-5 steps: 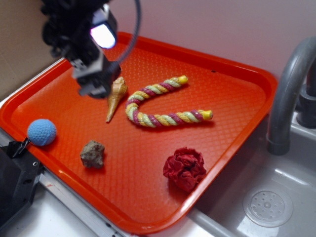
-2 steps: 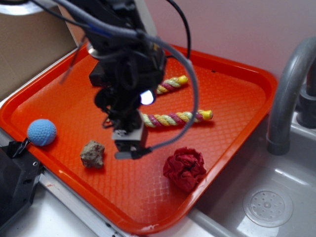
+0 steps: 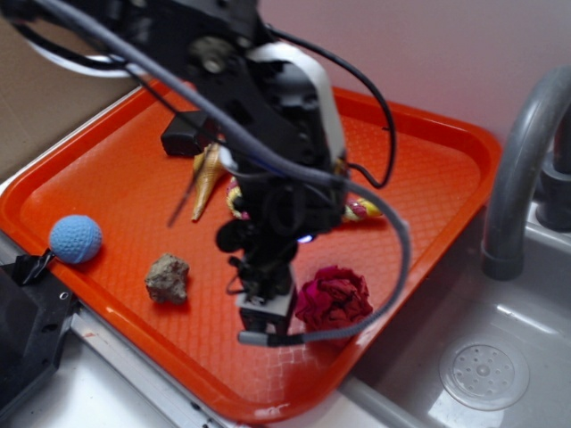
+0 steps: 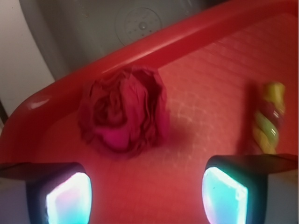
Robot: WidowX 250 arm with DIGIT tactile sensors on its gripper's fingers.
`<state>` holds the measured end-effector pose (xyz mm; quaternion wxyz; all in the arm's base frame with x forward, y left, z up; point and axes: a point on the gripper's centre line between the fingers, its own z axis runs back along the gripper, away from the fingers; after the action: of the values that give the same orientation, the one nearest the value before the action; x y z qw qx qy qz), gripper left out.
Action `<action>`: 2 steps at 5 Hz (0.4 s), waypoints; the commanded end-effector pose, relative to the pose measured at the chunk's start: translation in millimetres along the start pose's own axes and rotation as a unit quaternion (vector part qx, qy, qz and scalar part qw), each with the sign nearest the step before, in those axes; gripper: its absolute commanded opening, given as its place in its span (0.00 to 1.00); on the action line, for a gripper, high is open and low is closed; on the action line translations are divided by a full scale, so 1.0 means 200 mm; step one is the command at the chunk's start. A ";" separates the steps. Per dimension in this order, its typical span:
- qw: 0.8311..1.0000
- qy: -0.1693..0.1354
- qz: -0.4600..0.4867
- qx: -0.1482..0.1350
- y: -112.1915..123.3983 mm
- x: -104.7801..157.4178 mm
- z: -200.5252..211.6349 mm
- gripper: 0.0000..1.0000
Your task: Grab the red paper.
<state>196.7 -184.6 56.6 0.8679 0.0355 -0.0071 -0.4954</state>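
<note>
The red paper (image 3: 335, 300), a dark crimson crumpled wad, lies on the orange-red tray (image 3: 107, 192) near its front right edge. In the wrist view the red paper (image 4: 124, 110) sits ahead of the jaws, left of centre. My gripper (image 3: 264, 323) hangs just left of the paper, close above the tray floor. It is open and empty: the two lit fingertips (image 4: 67, 198) stand wide apart with bare tray between them (image 4: 146, 196).
A pink-and-yellow rope (image 3: 361, 209) lies behind the arm, its end also in the wrist view (image 4: 267, 119). A shell cone (image 3: 207, 178), a brown rock (image 3: 167, 278) and a blue ball (image 3: 75, 238) lie to the left. A grey faucet (image 3: 522, 169) and sink drain (image 3: 483, 374) are at right.
My gripper has swept from the tray's far left corner forward and right, and now hangs beside the red paper. The objects have not moved.
</note>
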 end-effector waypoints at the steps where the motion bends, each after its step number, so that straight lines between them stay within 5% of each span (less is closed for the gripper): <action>1: 1.000 -0.007 -0.021 0.009 -0.06 0.09 -0.01 1.00; 2: 1.000 0.001 -0.028 0.004 -0.07 0.12 -0.05 1.00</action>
<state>199.0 -202.6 31.9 0.8548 0.0487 0.0174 -0.5164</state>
